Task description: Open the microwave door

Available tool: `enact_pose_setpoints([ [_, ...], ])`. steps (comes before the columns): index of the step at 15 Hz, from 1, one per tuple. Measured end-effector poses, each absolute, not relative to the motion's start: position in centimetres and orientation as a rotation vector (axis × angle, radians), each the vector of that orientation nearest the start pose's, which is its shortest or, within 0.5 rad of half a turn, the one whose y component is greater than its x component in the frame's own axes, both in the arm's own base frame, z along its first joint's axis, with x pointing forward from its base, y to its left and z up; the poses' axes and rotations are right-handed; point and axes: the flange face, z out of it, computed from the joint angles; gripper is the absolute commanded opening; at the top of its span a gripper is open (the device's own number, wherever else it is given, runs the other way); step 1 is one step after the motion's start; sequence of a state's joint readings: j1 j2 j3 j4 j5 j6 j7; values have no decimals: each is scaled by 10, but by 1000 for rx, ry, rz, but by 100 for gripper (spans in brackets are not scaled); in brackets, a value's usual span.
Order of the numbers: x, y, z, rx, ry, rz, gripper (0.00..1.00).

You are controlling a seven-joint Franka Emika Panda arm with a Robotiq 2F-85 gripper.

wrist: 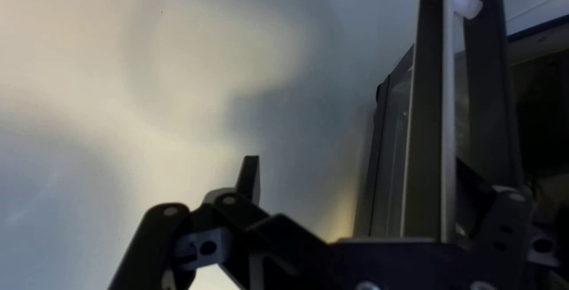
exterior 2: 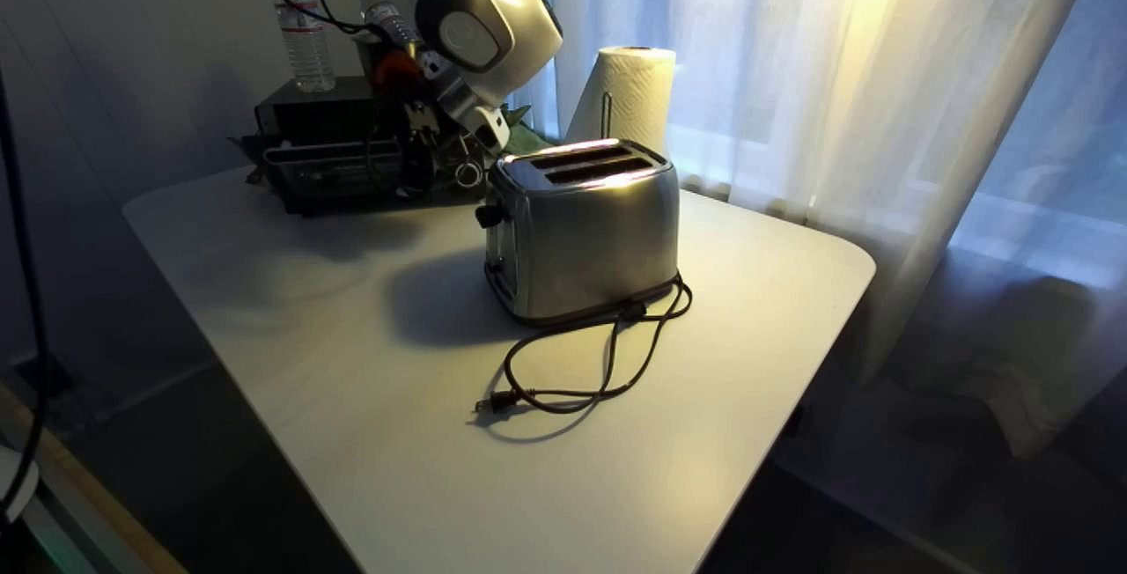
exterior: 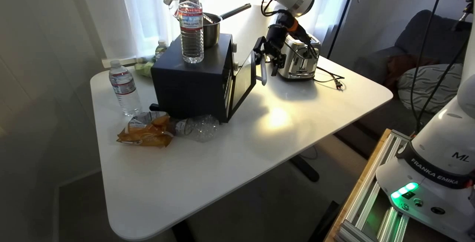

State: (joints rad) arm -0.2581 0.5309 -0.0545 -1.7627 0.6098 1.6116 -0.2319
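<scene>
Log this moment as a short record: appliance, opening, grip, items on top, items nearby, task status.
Appliance: black microwave on the white table
Opening: microwave door partway open, tilted outward from its lower edge
Grip: gripper open; one finger appears to sit behind the door handle, the other on its outer side
On top: upright water bottle, metal pot, tilted bottle at the pot
Nearby: silver two-slot toaster; orange snack bag and lying bottle beside the microwave
Task status: partly done, door not fully lowered
</scene>
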Motion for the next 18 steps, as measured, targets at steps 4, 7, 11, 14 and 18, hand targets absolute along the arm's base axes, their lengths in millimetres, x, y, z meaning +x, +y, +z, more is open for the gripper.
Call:
enact_pose_setpoints([
  [4, 569, -124, 244, -2278, 527, 649, 100],
  [7, 562, -128, 244, -2255, 628, 680, 100],
  [11, 553, -142, 245, -2254, 689, 667, 100],
  [14, 552, -145, 249, -2265, 703, 643, 100],
  [18, 549, -146, 249, -2275, 716, 625, 100],
])
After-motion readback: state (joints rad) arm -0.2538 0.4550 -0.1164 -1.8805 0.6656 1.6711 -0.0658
